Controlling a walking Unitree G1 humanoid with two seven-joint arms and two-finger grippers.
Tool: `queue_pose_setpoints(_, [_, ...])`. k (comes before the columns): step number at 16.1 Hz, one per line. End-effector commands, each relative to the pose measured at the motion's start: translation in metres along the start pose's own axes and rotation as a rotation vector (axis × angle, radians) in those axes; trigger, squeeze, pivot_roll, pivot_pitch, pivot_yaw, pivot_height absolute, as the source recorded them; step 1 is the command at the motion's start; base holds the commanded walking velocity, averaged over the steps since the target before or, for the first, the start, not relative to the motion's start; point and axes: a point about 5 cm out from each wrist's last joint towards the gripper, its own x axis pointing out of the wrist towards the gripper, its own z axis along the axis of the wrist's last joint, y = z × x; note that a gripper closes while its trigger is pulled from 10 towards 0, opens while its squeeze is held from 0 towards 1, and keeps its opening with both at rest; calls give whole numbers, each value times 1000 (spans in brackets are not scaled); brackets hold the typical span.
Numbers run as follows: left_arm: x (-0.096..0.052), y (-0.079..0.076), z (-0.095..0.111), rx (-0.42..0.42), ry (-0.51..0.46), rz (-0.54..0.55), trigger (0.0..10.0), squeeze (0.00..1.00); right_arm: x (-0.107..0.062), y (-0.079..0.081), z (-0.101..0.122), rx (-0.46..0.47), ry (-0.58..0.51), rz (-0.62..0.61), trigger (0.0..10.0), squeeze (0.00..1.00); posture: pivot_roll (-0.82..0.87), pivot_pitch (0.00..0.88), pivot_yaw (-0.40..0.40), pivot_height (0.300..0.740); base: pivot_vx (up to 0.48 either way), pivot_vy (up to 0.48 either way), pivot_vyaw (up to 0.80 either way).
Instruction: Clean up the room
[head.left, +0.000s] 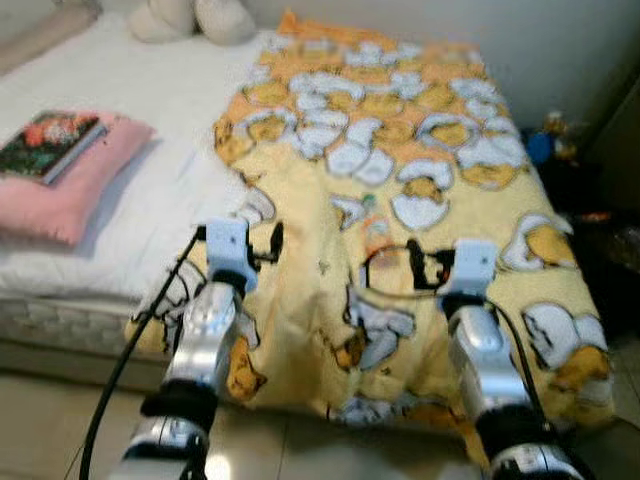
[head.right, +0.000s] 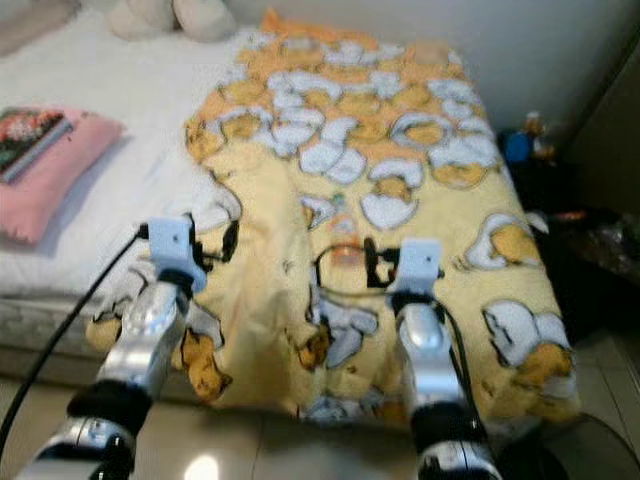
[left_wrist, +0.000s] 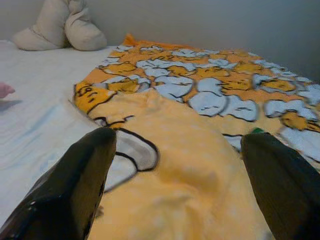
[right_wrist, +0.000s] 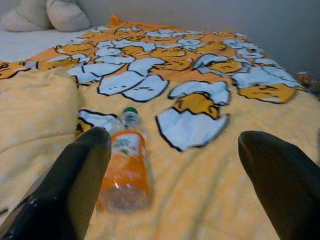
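Nearest the head camera are the two silver arms, reaching forward over the foot of the bed (head.left: 60, 300). The left gripper (left_wrist: 175, 165) hovers over the near left part of the yellow blanket (head.left: 420, 130), its two black fingers (left_wrist: 75, 185) spread wide apart with nothing between them. The right gripper (right_wrist: 175, 170) is likewise splayed open and empty, held above the middle of the blanket.

Just ahead of the right gripper lies a plastic bottle (right_wrist: 126, 160) on its side on the blanket. It has a green cap, an orange label with some white and green print, and a clear body; whether any liquid is left inside cannot be made out. It rests in a shallow dip beside a raised fold of the blanket.

The blanket is printed with white egg shapes and orange-yellow figures and covers the right half of the bed, hanging over the foot. On the bare white sheet to the left sits a pink pillow (head.left: 75, 195) with a book (head.left: 50, 145) lying flat on it. Two pale cushions (left_wrist: 55, 27) rest at the head.
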Motion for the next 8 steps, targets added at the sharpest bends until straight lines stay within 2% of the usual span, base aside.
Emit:
queue_pose_setpoints(1, [2, -1, 3, 3, -4, -4, 10000, 0, 2, 1, 1, 7, 8, 8, 10000, 0, -22, 0, -2, 740, 480, 0, 0])
queue_pose_setpoints(3, [3, 1, 3, -3, -9, 3, 10000, 0, 5, 2, 1, 36, 18, 9, 10000, 0, -18, 0, -2, 740, 476, 0, 0])
queue_pose_setpoints(5, [2, 1, 4, -2, -13, 8, 10000, 0, 8, 3, 3, 26, 16, 15, 10000, 0, -12, 0, -5, 740, 463, 0, 0])
queue_pose_setpoints(8, [1, 1, 9, 50, -51, -12, 10000, 0, 24, 2, 15, 29, 19, 10, 10000, 0, 4, 0, 0, 740, 0, 0, 0])
